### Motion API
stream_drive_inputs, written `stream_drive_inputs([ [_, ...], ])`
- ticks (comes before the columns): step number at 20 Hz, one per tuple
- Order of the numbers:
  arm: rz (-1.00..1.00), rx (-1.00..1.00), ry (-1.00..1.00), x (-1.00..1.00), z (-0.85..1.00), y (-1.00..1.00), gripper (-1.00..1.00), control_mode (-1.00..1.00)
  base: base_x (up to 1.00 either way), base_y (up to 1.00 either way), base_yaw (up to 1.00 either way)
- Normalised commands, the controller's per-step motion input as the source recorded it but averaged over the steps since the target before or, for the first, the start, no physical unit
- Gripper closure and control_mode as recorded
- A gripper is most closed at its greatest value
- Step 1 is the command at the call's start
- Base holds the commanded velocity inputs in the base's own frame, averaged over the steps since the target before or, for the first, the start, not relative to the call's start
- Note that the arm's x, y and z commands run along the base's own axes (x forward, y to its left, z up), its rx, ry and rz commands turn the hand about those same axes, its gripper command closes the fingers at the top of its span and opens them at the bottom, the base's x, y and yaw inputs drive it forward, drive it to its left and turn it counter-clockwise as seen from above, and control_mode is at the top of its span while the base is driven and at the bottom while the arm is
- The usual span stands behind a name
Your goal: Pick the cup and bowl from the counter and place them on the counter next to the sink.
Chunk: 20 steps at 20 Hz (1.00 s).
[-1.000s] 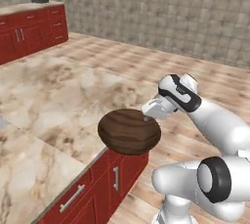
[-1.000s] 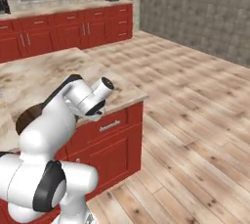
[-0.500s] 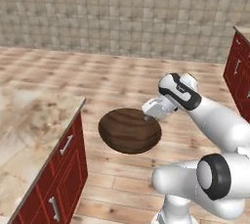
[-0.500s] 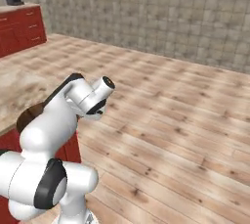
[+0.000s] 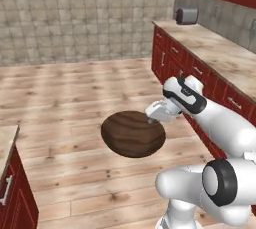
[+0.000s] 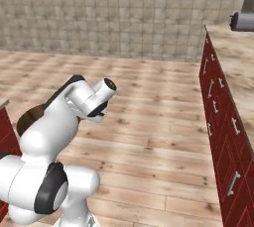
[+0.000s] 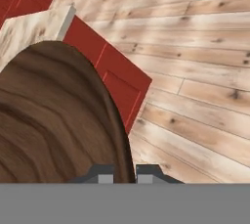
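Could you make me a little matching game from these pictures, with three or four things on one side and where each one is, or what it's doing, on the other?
Things:
1. bowl
2. gripper
3. toaster
4. floor

Places or states:
A. pale wooden planks, below everything
B. sitting on the far counter
C. carried in the air above the floor
D. pinched shut on the bowl's rim

Pairs: 1-C, 2-D, 3-B, 4-A
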Motion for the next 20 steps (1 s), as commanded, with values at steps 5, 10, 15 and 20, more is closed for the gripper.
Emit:
stream_drive_inputs([
  [5,0.0,0.0,0.0,0.0,0.0,0.0,1.0,1.0,0.26,-0.02,-0.61],
  [10,0.0,0.0,0.0,0.0,0.0,0.0,1.0,1.0,0.87,0.51,-0.41],
  [15,0.0,0.0,0.0,0.0,0.0,0.0,1.0,1.0,1.0,0.43,-0.36],
  [20,0.0,0.0,0.0,0.0,0.0,0.0,1.0,1.0,0.92,0.19,-0.43],
])
